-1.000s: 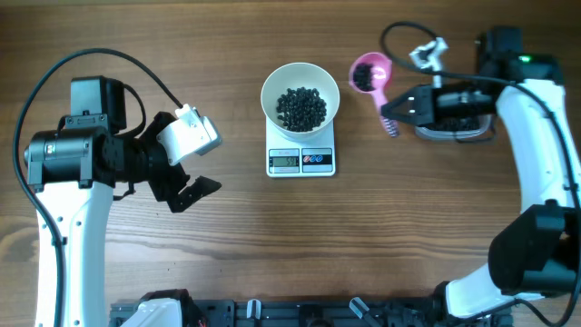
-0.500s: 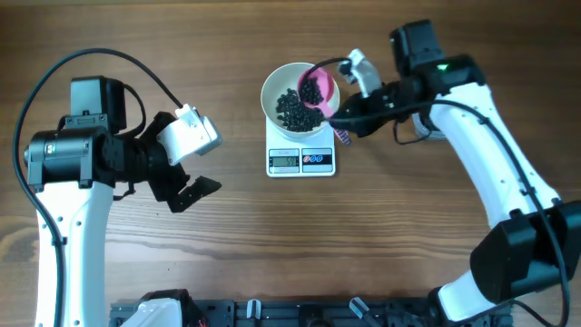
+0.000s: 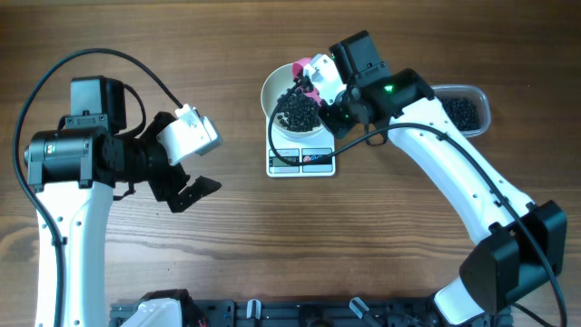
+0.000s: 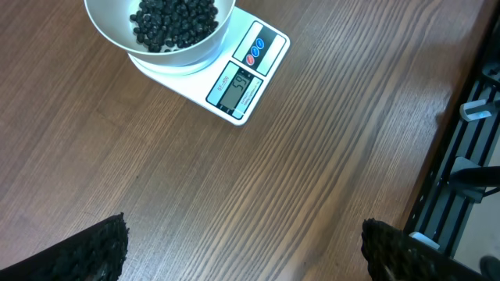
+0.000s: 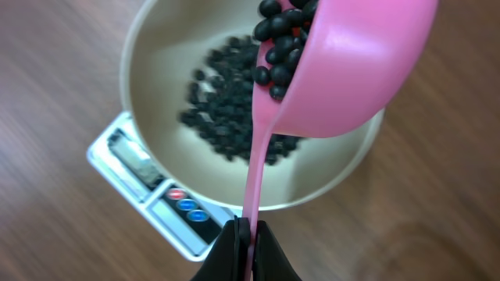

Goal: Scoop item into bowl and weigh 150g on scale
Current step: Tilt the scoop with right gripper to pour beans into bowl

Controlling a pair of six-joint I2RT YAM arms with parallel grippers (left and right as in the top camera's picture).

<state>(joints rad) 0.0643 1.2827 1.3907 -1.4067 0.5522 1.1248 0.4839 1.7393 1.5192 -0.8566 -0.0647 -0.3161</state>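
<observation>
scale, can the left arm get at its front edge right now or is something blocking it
Probably yes. The open left hand hovers over bare table left of the scale, with nothing lying between them; the right hand holds the pink scoop tilted over the bowl, farther back.

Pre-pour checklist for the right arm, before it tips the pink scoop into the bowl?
1. Scoop over bowl: ok. The pink scoop hangs tilted above the white bowl, beads at its lip.
2. Grip: ok. The right end effector is shut on the scoop's handle.
3. Bowl seated: ok. It sits on the scale, display uncovered.
4. Reading against target: cannot tell; digits too blurred.
5. Clearance: ok. The left end effector is open, apart from the scale.
</observation>
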